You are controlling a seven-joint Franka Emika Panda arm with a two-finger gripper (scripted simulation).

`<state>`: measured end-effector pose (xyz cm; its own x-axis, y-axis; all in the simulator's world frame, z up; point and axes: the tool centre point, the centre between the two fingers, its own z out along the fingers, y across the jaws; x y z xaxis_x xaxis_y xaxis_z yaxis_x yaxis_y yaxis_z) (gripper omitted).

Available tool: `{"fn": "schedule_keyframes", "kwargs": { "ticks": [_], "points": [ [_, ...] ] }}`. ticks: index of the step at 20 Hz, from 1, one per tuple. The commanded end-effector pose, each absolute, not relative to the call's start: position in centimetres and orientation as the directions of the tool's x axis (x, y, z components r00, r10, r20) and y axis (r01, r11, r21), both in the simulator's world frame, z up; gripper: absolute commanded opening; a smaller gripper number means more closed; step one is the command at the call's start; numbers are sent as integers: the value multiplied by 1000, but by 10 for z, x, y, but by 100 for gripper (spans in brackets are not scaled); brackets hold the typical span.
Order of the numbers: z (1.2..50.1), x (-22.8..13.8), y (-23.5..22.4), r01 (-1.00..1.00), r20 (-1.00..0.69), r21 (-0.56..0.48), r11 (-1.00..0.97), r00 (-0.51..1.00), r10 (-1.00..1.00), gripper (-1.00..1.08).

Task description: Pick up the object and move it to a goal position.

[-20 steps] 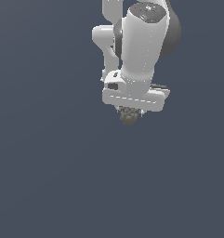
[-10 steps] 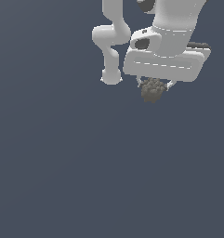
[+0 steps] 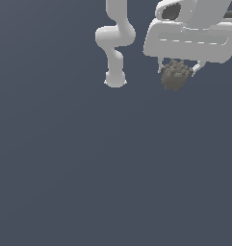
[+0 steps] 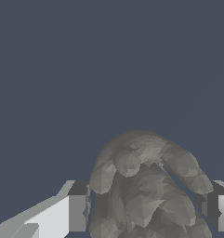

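1. The claw is closed on the lump. In the wrist view the lump fills the gap, with a finger tight against it on one side and the other finger against the opposite side.
2. In the exterior view the lump hangs just under the white hand at about one o'clock, about midway between the picture's centre and its upper right corner.
3. Over the last second the hand has travelled from near twelve o'clock out toward the exterior view's right, and it now looks larger and closer to the camera. The lump has come along in the same grip.
4. That suggests the pick-up is done and the carry is under way.
5. No goal marker shows in either view, so how far remains cannot be told.
6. The arm's base stands well apart at twelve o'clock.
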<state>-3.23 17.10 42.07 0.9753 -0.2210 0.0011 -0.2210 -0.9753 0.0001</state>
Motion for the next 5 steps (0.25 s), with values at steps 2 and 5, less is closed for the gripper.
{"fn": "schedule_keyframes", "kwargs": {
  "ticks": [2, 5],
  "points": [
    [427, -33, 175, -222, 0, 0, -975, 975, -222, -100],
    [428, -33, 176, -222, 0, 0, -975, 975, -222, -100]
  ]
}}
